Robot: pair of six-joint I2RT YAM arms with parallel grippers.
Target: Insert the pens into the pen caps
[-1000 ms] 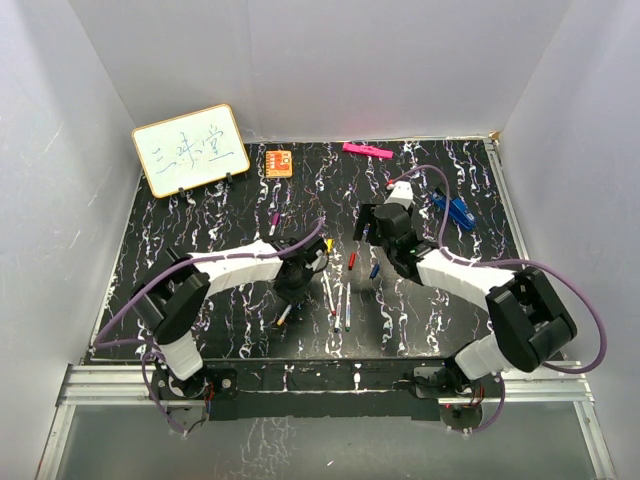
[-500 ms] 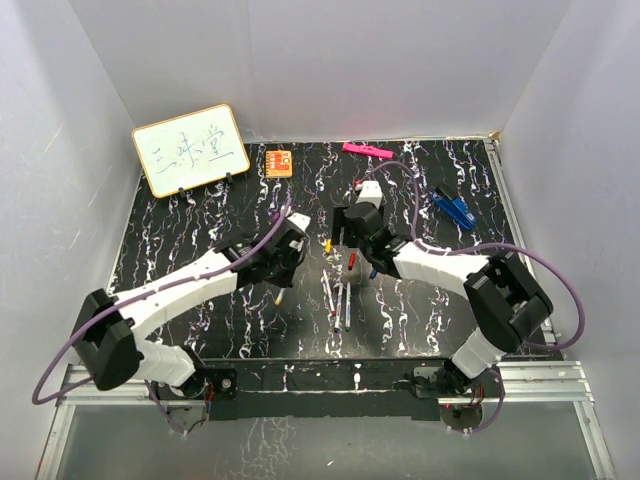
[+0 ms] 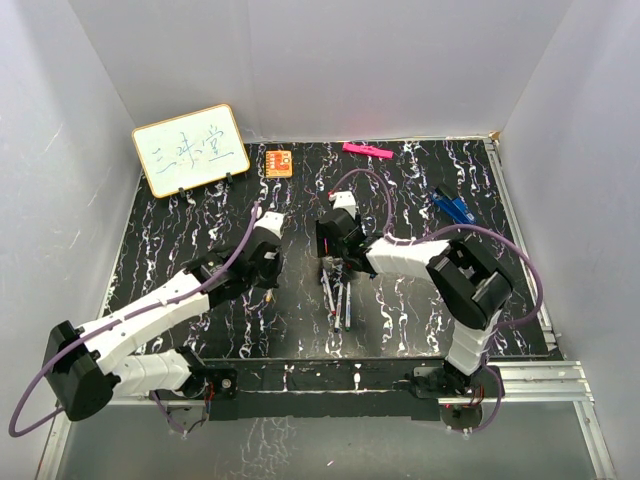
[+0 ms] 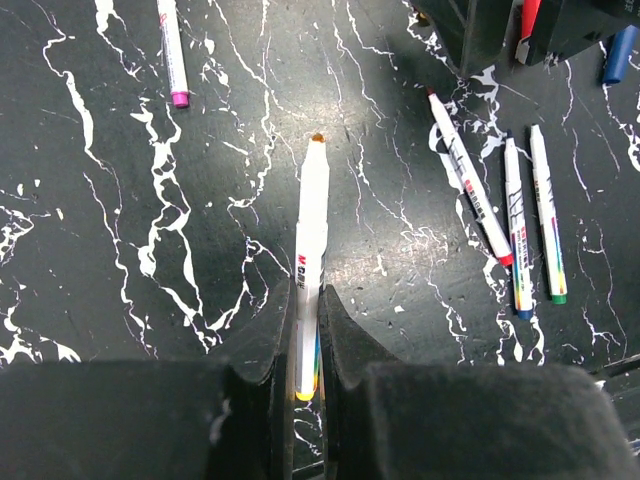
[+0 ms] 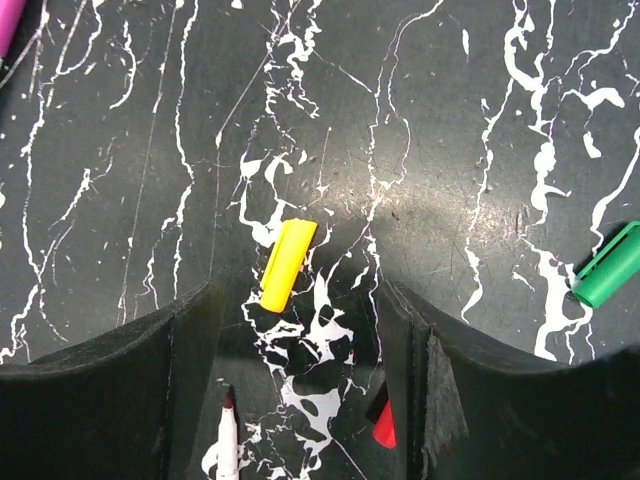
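Note:
My left gripper is shut on the rear end of a white pen, which points away with its orange tip bare above the tabletop. In the top view the left gripper is left of centre. My right gripper is open just above the table, and a yellow pen cap lies flat between and just ahead of its fingers. A red cap lies by the right finger and a green cap further right. Three more pens lie side by side. A purple-ended pen lies far left.
A small whiteboard, an orange card and a pink marker stand along the back. A larger blue object is at the back right. A blue cap lies beside the right gripper. White walls enclose the table.
My right gripper has moved left over the yellow cap and its jaws have narrowed a little. My left gripper has carried its pen back and to the left.

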